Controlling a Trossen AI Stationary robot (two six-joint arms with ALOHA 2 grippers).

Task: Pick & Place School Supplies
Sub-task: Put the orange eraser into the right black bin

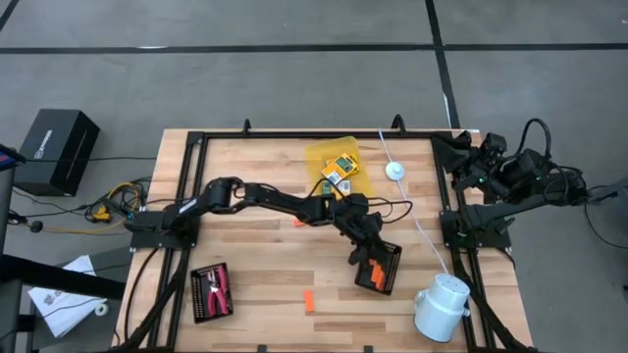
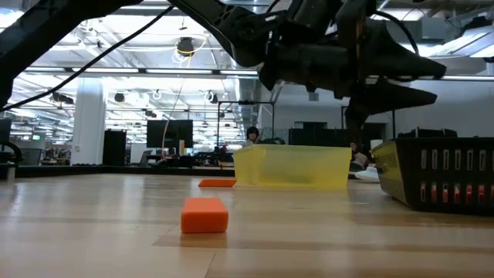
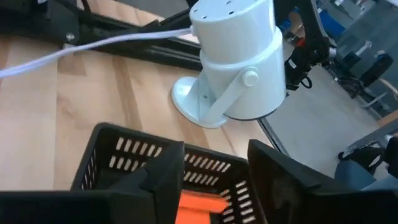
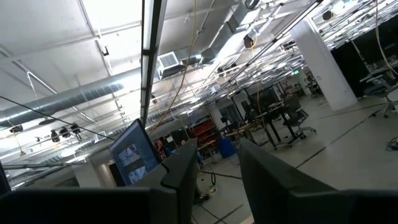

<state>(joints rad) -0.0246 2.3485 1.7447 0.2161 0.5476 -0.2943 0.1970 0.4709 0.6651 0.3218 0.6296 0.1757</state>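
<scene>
Two short orange sticks (image 1: 308, 302) lie loose on the wooden table (image 1: 265, 284); others sit in the black ribbed tray (image 1: 385, 257), below the left gripper (image 1: 365, 257), fingers apart. They look light and stiff, best pinched across the middle.

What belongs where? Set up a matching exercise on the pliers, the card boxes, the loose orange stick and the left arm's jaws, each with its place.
Things
1. red-handled pliers
2. yellow-and-green card boxes
3. loose orange stick
4. left gripper

Places
A. in the translucent yellow tray
B. above the right black tray
C. in the left black tray
D. bare on the wood between the two black trays

Pairs: 1-C, 2-A, 3-D, 4-B
</scene>
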